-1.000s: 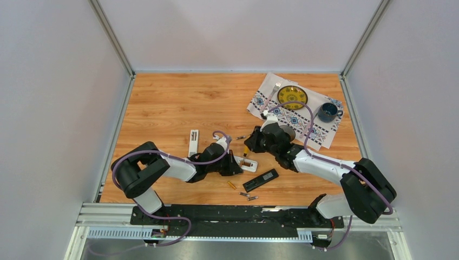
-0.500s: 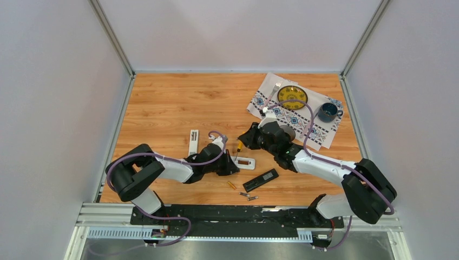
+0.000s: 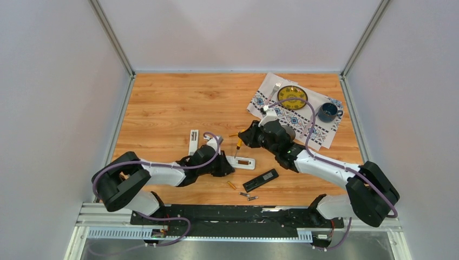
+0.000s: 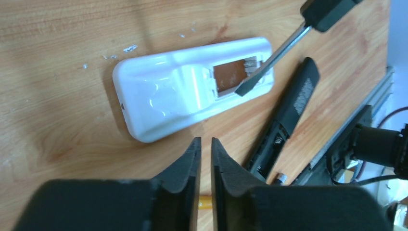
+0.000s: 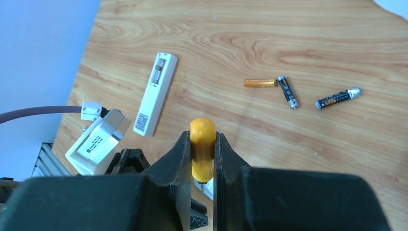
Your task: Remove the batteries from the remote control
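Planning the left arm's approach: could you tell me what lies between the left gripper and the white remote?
Only bare table separates the left gripper from the white remote, as the left wrist view shows.

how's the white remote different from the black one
The white remote is wider and rounded; the black remote is slimmer. The screwdriver tip is above the white remote, beside its bay, where something brownish shows; nothing touches the black remote, whose bay looks empty. Both lie back up on the wooden table with covers off.
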Robot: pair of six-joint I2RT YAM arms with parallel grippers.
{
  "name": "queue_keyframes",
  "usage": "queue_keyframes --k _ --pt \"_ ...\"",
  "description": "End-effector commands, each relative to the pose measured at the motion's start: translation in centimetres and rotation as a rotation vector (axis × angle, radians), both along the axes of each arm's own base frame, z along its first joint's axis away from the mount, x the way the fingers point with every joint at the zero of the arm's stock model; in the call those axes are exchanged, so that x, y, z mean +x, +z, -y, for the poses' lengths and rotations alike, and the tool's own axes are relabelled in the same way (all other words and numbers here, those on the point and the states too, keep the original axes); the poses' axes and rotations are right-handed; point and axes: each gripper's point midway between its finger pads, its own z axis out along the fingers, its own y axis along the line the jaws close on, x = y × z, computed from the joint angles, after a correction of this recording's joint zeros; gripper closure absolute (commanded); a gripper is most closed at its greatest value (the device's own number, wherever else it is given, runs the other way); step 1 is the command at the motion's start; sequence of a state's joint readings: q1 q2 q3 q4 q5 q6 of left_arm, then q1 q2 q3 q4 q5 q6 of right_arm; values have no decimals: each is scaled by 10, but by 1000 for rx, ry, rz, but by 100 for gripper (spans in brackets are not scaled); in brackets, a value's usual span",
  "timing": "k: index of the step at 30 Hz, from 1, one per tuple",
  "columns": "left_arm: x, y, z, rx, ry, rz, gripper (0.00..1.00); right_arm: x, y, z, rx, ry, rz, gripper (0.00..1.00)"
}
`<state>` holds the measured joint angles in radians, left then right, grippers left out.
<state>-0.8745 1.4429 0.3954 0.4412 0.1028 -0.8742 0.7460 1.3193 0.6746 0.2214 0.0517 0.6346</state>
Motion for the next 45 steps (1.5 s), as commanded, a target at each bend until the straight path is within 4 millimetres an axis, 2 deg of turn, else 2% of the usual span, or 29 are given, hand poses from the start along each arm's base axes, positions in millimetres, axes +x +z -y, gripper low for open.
queue_keyframes --k 1,3,4,6,7,9,10,11,12,13,14,15,16,17,18,20,21,22,23,25,30,31,33,35,36,37,38,41,45 --pt "6 47 2 -126 -11 154 66 2 44 -1 45 9 94 100" --pt "3 52 -6 -136 0 179 57 -1 47 1 38 19 98 100" --pt "3 65 -8 -161 4 216 48 -2 44 3 27 23 89 100" --pt "2 63 -21 -137 33 231 41 -4 44 2 20 47 85 100" --pt "5 76 -27 -153 63 271 37 -5 42 3 8 48 79 100" --pt "4 81 -45 -133 113 294 31 -12 40 -4 10 106 66 100" --pt "9 83 -56 -115 166 312 27 -13 40 -5 10 119 64 100" --pt "5 72 -69 -64 190 288 23 -17 38 -8 12 148 60 100" --pt "5 91 -76 -107 220 331 23 -19 37 -10 12 161 60 100" --pt "7 94 -87 -94 265 353 21 -19 37 -11 11 171 64 100" --pt "4 87 -98 -62 284 343 19 -21 38 -13 16 187 63 100" --pt "2 103 -107 -104 310 382 17 -21 37 -14 15 194 58 100" --pt "3 107 -116 -101 350 401 13 -22 38 -17 18 205 59 100" --pt "-1 101 -125 -72 360 394 12 -24 39 -19 25 224 56 99" --pt "-3 116 -133 -123 383 435 11 -23 35 -22 20 233 46 99" --pt "-7 117 -146 -104 402 458 11 -25 38 -29 31 264 41 99" --pt "-9 127 -150 -139 414 484 11 -26 35 -34 27 281 30 99" --pt "-10 131 -154 -142 419 494 11 -25 37 -38 32 292 29 99" --pt "-13 127 -157 -119 417 486 11 -26 31 -43 27 314 11 99" --pt "-16 137 -163 -133 425 503 11 -27 32 -53 35 341 -1 99" --pt "-18 128 -166 -6 381 469 11 -32 16 -80 40 419 -73 96" --pt "-18 134 -166 0 378 470 11 -32 12 -84 37 423 -87 95" --pt "-17 128 -165 67 355 447 11 -30 3 -93 27 433 -119 92" --pt "-16 130 -165 113 341 435 11 -26 -12 -95 2 422 -152 91" --pt "-15 124 -164 165 324 413 11 -25 -14 -97 -3 417 -161 88" --pt "-13 131 -163 177 322 413 11 -24 -19 -98 -12 412 -171 85" --pt "-13 123 -163 235 305 384 11 -22 -28 -99 -26 407 -193 83" --pt "-9 123 -163 322 283 356 11 -18 -41 -100 -50 398 -219 71" --pt "-3 128 -162 389 271 350 11 -14 -51 -97 -73 364 -228 47"
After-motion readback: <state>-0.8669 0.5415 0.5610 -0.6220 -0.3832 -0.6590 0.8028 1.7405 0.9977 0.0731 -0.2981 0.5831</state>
